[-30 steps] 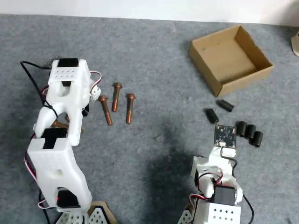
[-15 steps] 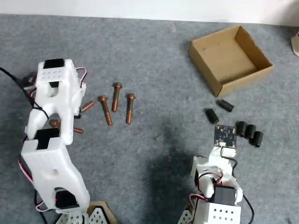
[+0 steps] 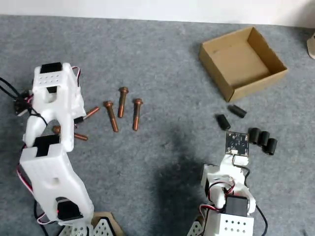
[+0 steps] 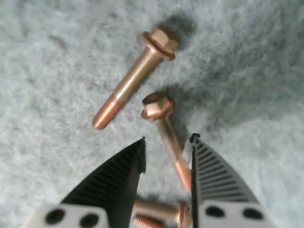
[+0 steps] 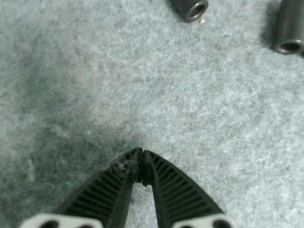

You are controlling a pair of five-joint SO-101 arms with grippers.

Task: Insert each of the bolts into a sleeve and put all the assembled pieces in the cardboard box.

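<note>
While the left arm [image 3: 51, 105] stands over the leftmost copper bolts, the left gripper [image 4: 168, 139] is spread open just above the grey carpet [image 3: 167, 59]. One bolt [image 4: 164, 126] lies between its fingers, ungrasped, and a second bolt [image 4: 135, 76] lies just beyond. Three more bolts [image 3: 122, 102] lie side by side to the right. Farther right sits the cardboard box [image 3: 256, 86], with five black sleeves [image 3: 263, 138] on the carpet near it. The right gripper [image 5: 141, 164] is clenched with its tips touching, short of two sleeves [image 5: 190, 8].
</note>
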